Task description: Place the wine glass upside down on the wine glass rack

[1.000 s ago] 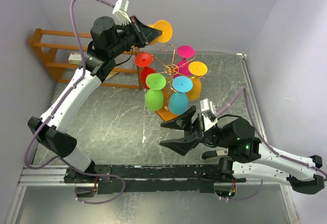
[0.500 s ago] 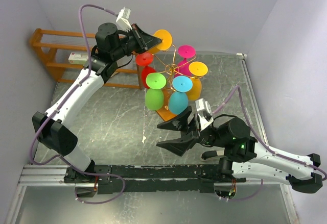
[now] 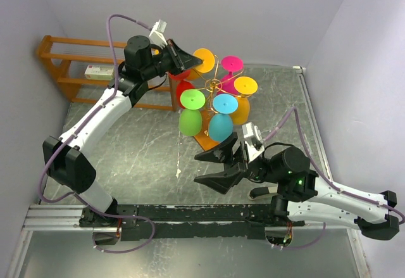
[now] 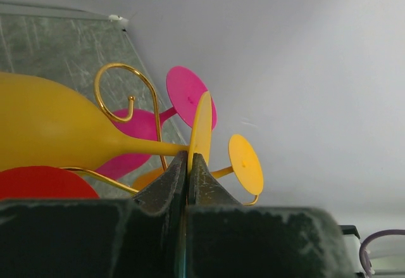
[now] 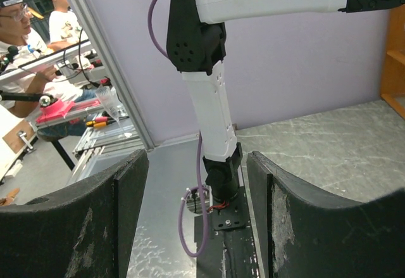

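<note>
Foot up and bowl toward the tabletop point(image 3: 139, 139), the yellow plastic wine glass point(image 4: 57, 129) hangs near upright at the far-left side of the gold wire wine glass rack point(image 3: 204, 142), beside a curled arm. The left claw point(image 4: 188, 157) pinches its foot disc. The right claw point(image 3: 199, 168), near the rack's base, is spread. The label on the white box point(image 3: 99, 72) left of the rack is too small to read.

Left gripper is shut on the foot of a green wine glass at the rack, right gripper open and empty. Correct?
Not green: the left gripper pinches the foot of a yellow wine glass, as the left wrist view shows. The green glass hangs on the rack. The right gripper is open and empty.
</note>
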Motion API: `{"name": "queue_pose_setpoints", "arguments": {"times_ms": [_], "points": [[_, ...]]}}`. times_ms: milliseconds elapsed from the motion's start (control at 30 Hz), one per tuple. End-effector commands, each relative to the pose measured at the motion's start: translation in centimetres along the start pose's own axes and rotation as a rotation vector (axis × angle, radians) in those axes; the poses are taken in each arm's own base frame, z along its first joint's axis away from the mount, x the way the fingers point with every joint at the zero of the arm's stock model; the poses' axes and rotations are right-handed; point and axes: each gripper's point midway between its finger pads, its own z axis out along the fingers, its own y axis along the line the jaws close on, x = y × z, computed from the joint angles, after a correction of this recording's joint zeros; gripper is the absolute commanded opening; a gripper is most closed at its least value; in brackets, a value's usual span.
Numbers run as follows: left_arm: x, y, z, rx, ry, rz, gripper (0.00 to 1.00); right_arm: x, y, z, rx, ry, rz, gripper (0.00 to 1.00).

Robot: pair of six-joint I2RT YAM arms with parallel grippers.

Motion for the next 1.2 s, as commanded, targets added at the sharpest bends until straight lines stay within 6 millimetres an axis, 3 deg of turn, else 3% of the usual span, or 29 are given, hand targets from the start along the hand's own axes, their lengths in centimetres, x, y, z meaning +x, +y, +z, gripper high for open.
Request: {"name": "queue_pose_setpoints", "arguments": {"times_ms": [0,267,533,1167], "points": [[-0.3,-3.0,-1.2,0.101,0.003,0.016,0.07,-0.6,0.3,-0.1,-0.01,-0.031,0.0,0.63],[0.2,-3.4,-1.3,0.129,0.029,-0.002,0.07,-0.5,0.3,0.1,-0.015,-0.028,-0.001,0.63],[0.2,-4.0,-0.1,0.165,0.082,-0.025,0.07,-0.6,0.4,0.1,-0.016,-0.026,-0.003,0.63],[0.0,-2.2,3.4,0.142,0.128,-0.102,0.07,-0.7,0.0,-0.2,0.012,-0.026,-0.006,0.63]]}}
